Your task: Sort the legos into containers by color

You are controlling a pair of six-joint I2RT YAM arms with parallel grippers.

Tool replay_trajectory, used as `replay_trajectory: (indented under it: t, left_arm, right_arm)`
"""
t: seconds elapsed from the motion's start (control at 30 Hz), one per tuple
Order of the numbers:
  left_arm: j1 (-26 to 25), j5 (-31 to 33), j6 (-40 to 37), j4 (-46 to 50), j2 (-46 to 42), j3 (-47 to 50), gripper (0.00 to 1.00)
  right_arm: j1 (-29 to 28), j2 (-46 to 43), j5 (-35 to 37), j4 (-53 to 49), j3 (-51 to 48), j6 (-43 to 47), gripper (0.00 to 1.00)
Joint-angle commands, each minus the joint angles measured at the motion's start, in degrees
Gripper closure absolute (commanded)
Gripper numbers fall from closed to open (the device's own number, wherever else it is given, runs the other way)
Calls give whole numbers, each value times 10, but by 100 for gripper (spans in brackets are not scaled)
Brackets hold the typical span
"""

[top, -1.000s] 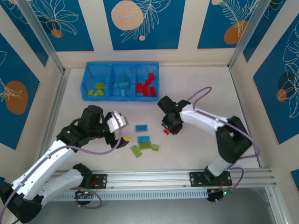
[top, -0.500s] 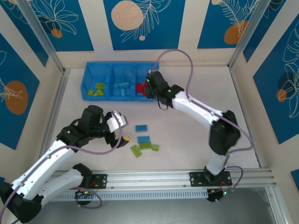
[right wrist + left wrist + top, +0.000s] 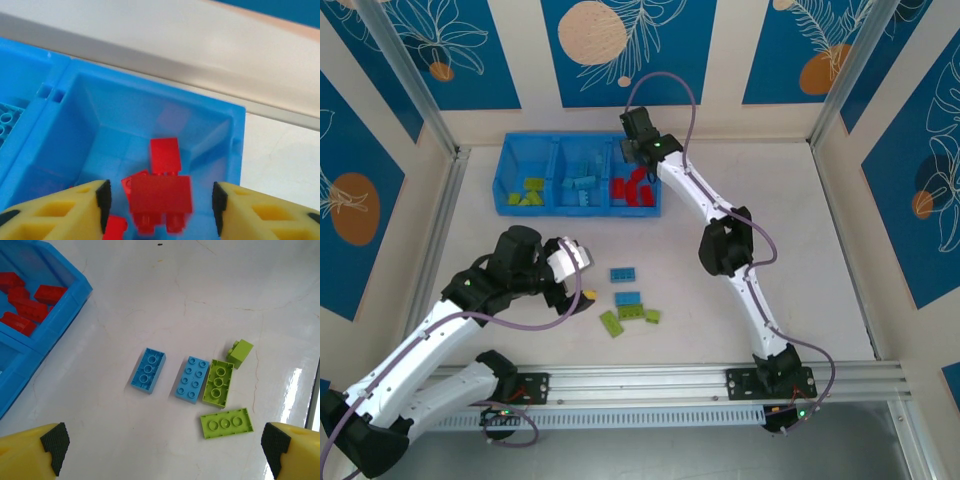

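The long blue bin (image 3: pixel 553 175) stands at the back left, with lime green legos (image 3: pixel 528 192) in its left compartment, light blue legos (image 3: pixel 582 186) in the middle and red legos (image 3: pixel 634 188) in the right. My right gripper (image 3: pixel 638 150) hovers over the red compartment (image 3: pixel 235 145), open. A blurred red brick (image 3: pixel 160 197) is loose between its fingers, touching neither pad, above other red bricks (image 3: pixel 165 155). My left gripper (image 3: pixel 162 447) is open above the table, near two light blue bricks (image 3: pixel 148 370) (image 3: pixel 193 379) and three green ones (image 3: pixel 218 382) (image 3: pixel 226 423) (image 3: pixel 239 353).
The loose bricks lie in a cluster (image 3: pixel 628 300) at the table's middle front, just right of my left gripper (image 3: pixel 582 275). The right arm (image 3: pixel 725 245) stretches diagonally across the table's centre. Panel walls close in the sides and back.
My right arm has swung from the table's middle to the bin's right compartment with a red brick. Its fingers now stand apart with the brick loose between them. The left arm has not moved.
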State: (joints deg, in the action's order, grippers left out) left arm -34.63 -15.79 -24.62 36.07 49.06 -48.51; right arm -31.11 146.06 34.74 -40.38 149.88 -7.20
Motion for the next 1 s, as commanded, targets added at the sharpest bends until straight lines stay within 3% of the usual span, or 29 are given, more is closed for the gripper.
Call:
replay_trajectory:
  t: [0.0, 0.17, 0.33, 0.43, 0.5, 0.67, 0.77, 0.87, 0.97]
  left_arm:
    - [-7, 5, -11, 2, 8, -4, 0]
    - [-7, 11, -10, 8, 18, -8, 0]
    - [-6, 31, -5, 1, 25, -4, 0]
    - [-7, 54, 46, -29, 33, -2, 0]
    - [-7, 83, 124, -46, 49, -20, 0]
    - [-54, 160, 318, -40, 133, -79, 0]
    - [-101, 211, 433, -66, 174, -77, 0]
    - [-139, 301, 586, -78, 219, -78, 0]
    - [-155, 357, 739, -36, 288, -102, 0]
  right_arm:
    - [-10, -25, 3, -61, 55, 16, 33]
    - [-10, -159, -57, -100, -41, -37, 34]
    - [-16, -373, -170, -57, -290, -58, 34]
    - [-22, -519, -210, 10, -474, -81, 33]
    - [-24, -623, -237, 53, -595, -97, 31]
    - [-31, -802, -259, 88, -784, -130, 24]
    - [-33, -865, -235, 58, -838, -150, 22]
    - [-33, -908, -212, 32, -881, -176, 18]
    - [-32, -931, -191, 33, -912, -191, 12]
